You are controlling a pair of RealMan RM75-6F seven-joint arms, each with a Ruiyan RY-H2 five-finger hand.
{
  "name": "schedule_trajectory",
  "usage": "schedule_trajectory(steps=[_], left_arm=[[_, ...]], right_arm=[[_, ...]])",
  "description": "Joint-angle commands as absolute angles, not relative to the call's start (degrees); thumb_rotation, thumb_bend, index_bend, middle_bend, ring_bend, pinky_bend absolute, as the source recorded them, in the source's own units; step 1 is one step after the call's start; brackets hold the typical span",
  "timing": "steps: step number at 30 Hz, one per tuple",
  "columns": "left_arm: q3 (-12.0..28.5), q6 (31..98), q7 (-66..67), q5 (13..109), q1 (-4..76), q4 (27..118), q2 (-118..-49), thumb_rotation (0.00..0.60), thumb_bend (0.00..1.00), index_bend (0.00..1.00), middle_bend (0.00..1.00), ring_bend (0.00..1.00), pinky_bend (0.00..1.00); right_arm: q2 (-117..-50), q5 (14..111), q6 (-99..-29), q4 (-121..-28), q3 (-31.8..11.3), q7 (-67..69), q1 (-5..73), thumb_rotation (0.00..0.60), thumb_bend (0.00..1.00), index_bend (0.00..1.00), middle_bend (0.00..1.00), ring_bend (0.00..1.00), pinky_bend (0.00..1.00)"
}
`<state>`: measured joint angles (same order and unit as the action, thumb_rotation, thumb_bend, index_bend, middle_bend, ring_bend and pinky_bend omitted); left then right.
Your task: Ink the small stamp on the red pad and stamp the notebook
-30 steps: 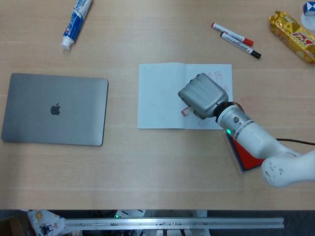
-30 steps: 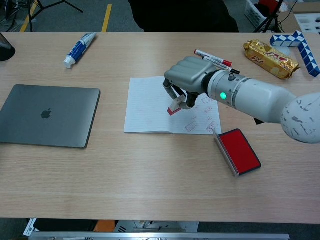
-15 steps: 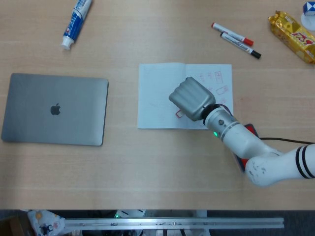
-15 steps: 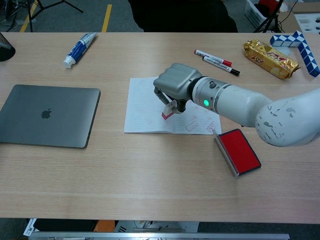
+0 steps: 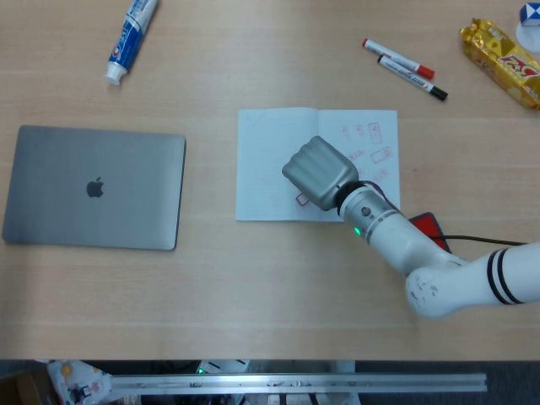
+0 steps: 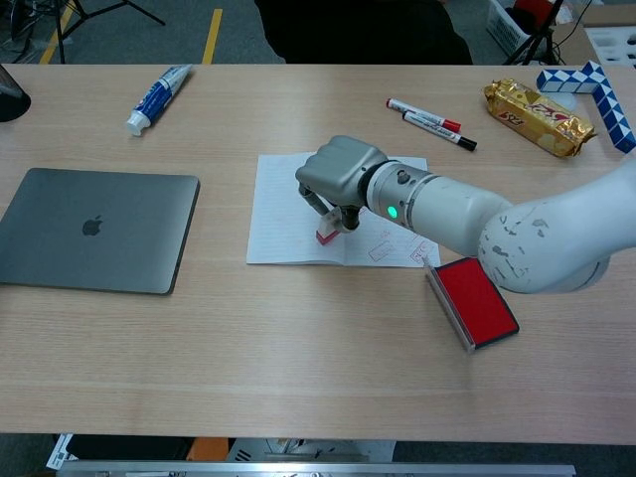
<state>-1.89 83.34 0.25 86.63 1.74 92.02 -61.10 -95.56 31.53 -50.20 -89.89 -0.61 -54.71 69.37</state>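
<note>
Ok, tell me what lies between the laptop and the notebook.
Nothing: in both views only bare table separates the laptop from the notebook.

You're at a lab or robot test room, by the look of it. Your bench [image 6: 298, 338] is a plain pale wood-grain top. In the chest view, grey floor runs beyond its far edge, with a yellow tape line [image 6: 212, 30] on it and black tripod legs [image 6: 94, 12] at the upper left. More stand legs [image 6: 537, 35] show at the upper right, beside a white crate [image 6: 507, 20]. In the head view, an aluminium frame rail [image 5: 295, 384] runs along the near edge. On the bench you've got an odd mix: a closed laptop [image 5: 94, 187], a toothpaste tube [image 5: 131, 38], two markers [image 5: 405, 69], a gold snack pack [image 5: 499, 61], a blue-and-white twist puzzle [image 6: 588, 87]. That's a spread of test props.
</note>
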Motion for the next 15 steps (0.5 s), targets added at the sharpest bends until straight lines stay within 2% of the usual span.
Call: schedule_trajectory(steps=[1,15], left_arm=[[-1.9,83.1,0.3,86.5,1.8,92.0,-61.1,0.6,0.24,0.15,0.1,0.25,0.23],[-1.9,82.5,0.3,86.0,1.9,91.8,-61.2,0.6,0.24,0.15,0.09,0.25,0.23]], right_arm=[[-96.2,31.0,-50.0,-89.2,-0.5,-54.8,69.8,0.6,0.54,0.81,0.65,0.49,0.47],[-99.9,28.0,-48.9,-83.9,0.6,-55.5,71.3,0.6,0.55,0.82,0.65,0.49,0.47]])
